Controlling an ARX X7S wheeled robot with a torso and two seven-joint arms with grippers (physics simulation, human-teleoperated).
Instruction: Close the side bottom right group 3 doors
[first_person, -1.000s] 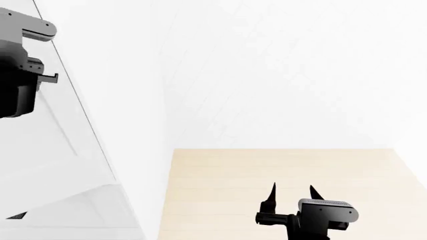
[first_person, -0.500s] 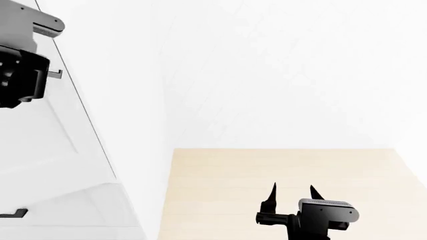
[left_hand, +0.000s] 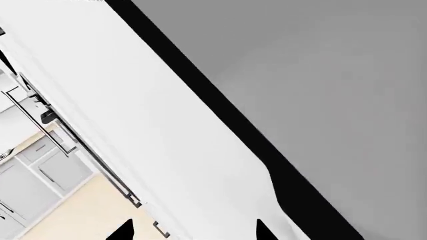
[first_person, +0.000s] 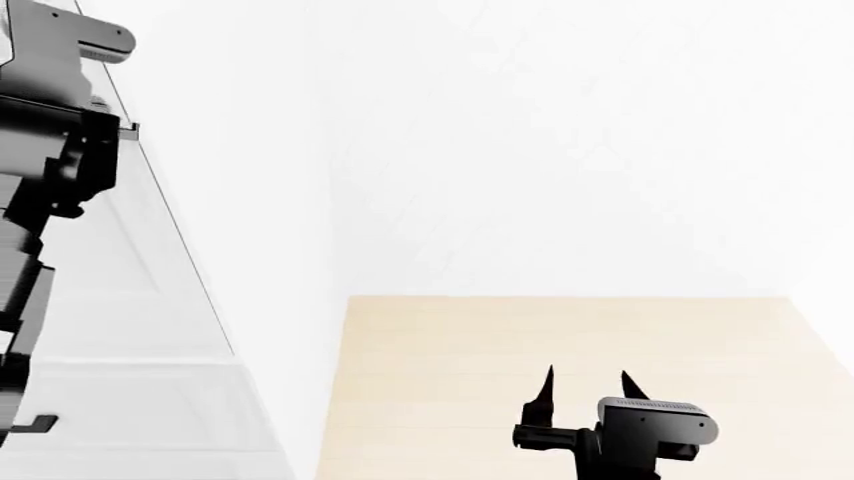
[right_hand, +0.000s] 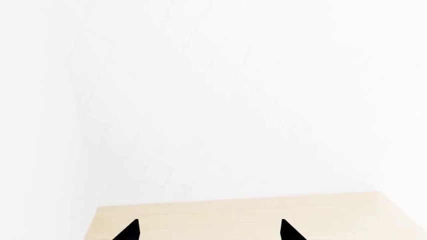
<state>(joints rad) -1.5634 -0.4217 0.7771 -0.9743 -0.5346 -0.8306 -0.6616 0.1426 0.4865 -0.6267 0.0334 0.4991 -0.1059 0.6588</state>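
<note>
At the head view's left edge, our left claw (first_person: 60, 165), its tips spread, presses the white door (first_person: 147, 280) to swing it shut; our right claw (first_person: 585, 385) idles released over the floor (first_person: 561, 335).

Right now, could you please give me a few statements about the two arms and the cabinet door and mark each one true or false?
1. The right pincer is open, with nothing between its fingertips. True.
2. The right pincer is clamped on the door's handle. False: it hangs over the light wood floor, apart from the cabinet.
3. The left arm is up against the white cabinet door at the head view's left. True.
4. In the left wrist view, the left pincer holds a black cup. False: its two tips are apart, and only the white panel shows between them.
5. A short black handle shows low on the white cabinetry. True.
</note>
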